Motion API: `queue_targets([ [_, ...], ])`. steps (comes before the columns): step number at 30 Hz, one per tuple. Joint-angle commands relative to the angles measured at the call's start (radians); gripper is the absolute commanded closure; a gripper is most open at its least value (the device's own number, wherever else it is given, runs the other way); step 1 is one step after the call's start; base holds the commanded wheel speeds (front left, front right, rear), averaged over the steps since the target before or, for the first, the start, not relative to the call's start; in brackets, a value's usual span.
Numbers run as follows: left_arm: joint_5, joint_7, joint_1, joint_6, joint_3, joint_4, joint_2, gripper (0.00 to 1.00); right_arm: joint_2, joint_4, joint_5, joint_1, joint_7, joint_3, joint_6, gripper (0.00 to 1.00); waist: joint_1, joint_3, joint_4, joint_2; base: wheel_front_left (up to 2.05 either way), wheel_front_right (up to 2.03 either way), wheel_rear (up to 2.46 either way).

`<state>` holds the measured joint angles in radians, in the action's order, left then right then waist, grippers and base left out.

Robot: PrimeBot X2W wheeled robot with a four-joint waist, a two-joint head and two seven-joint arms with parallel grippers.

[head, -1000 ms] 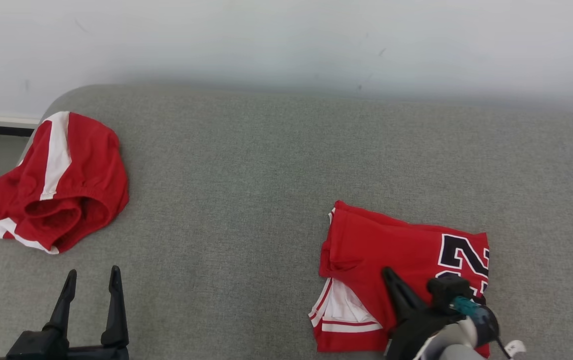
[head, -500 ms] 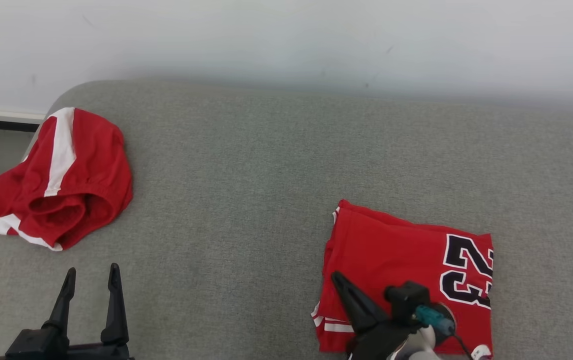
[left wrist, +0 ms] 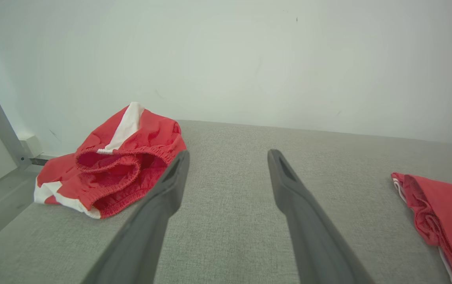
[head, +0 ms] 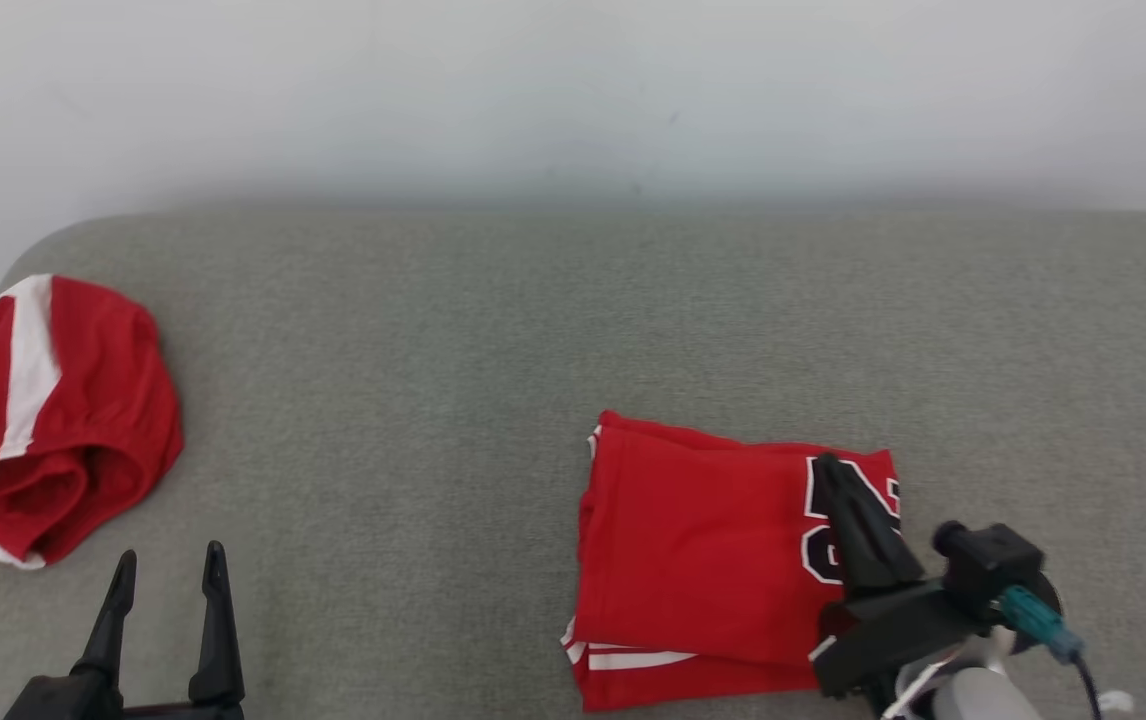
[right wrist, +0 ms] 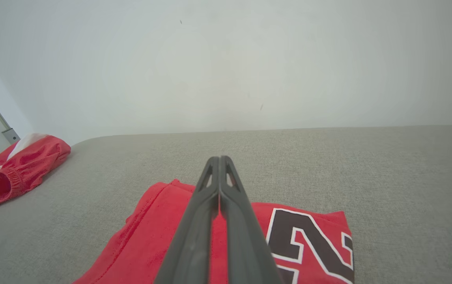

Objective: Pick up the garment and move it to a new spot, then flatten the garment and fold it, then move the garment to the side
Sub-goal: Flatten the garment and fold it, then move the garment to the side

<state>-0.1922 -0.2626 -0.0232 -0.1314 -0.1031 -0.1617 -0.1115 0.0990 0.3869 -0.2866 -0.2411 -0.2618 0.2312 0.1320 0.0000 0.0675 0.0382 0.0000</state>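
**Folded garment on the cushion, from the head and both wrist cameras.** The garment, a red jersey [head: 703, 560] with a black number, lies folded into a compact rectangle on the grey cushion [head: 433, 330]. It sits toward the robot's right, near the front edge, with white-trimmed hems showing at its near left corner.

The right gripper [head: 830, 468] hangs over the jersey's numbered end, pointing away from the robot. Its two fingers are pressed together with nothing between them. Closed like this they form a narrow blade, which would suit pressing or sliding a folded stack rather than pinching it. They are clear of the cloth.

The left gripper [head: 169, 556] rests low at the near left, jaws spread wide and empty. It is well apart from the jersey, likely parked so as not to disturb the fold.

A second red piece, shorts [head: 53, 420] with a white stripe, sits crumpled at the cushion's left edge, away from the work. Judging from how the cloth lies, the folding is done and the move to the side is not.
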Motion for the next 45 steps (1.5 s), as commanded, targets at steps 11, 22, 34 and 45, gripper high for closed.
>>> queue_targets([
  [11,0.037,-0.003,0.042,0.002,0.004,0.015,-0.003,0.0,0.027,-0.114,0.055,0.148,-0.004,-0.129,-0.002,1.0,0.0,-0.051,-0.084,0.0,0.0,0.0,0.0],
  [22,0.062,-0.003,0.06,0.002,0.016,0.011,-0.016,0.0,0.013,-0.149,0.101,0.238,-0.004,-0.181,-0.002,0.0,0.0,-0.072,-0.076,0.0,0.0,0.0,0.0],
  [34,0.085,-0.003,0.076,0.002,0.024,0.006,-0.039,0.0,-0.008,-0.168,0.12,0.269,0.003,-0.214,-0.002,0.0,0.0,-0.077,-0.051,0.0,0.0,0.0,0.0],
  [45,0.09,-0.003,0.076,0.002,0.017,0.014,-0.05,0.0,-0.018,-0.184,0.133,0.274,0.02,-0.218,-0.002,0.0,0.0,-0.072,-0.046,0.0,0.0,0.0,0.0],
])
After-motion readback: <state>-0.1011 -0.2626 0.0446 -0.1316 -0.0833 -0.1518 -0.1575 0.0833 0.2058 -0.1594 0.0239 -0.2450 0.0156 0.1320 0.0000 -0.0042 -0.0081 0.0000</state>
